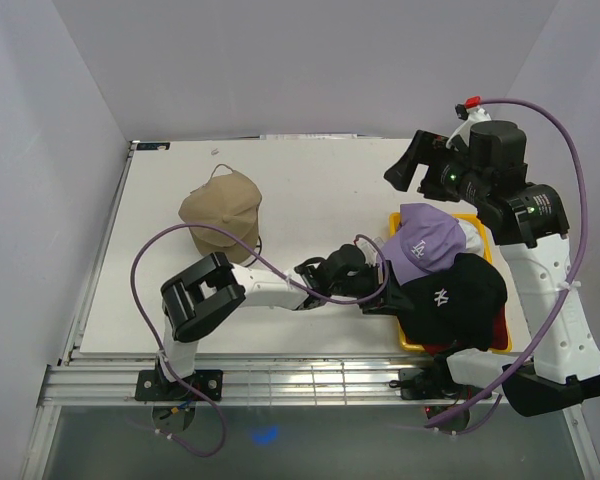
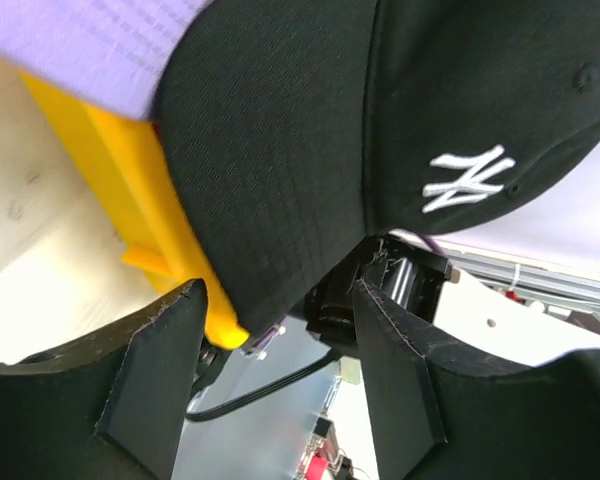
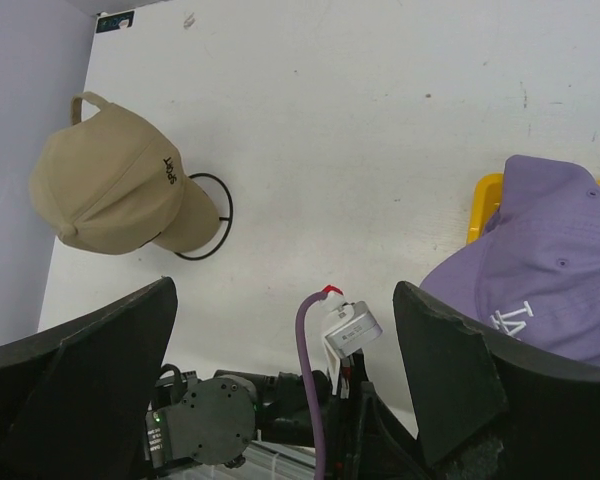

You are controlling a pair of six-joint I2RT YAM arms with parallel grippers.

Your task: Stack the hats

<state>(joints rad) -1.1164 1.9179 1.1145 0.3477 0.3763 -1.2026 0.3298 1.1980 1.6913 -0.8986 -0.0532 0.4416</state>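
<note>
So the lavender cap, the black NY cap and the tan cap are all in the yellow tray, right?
Not quite. The lavender cap and the black NY cap are in the yellow tray, but the tan cap sits alone on the white table, apart from the tray. The top external view shows it.

We see a tan cap (image 1: 222, 208) with small dark lettering on a white table (image 1: 310, 180), a lavender cap (image 1: 427, 238) with a white emblem, a black cap (image 1: 458, 295) with a white NY logo, a yellow tray (image 2: 90, 140) and purple cables (image 1: 570, 180).
</note>
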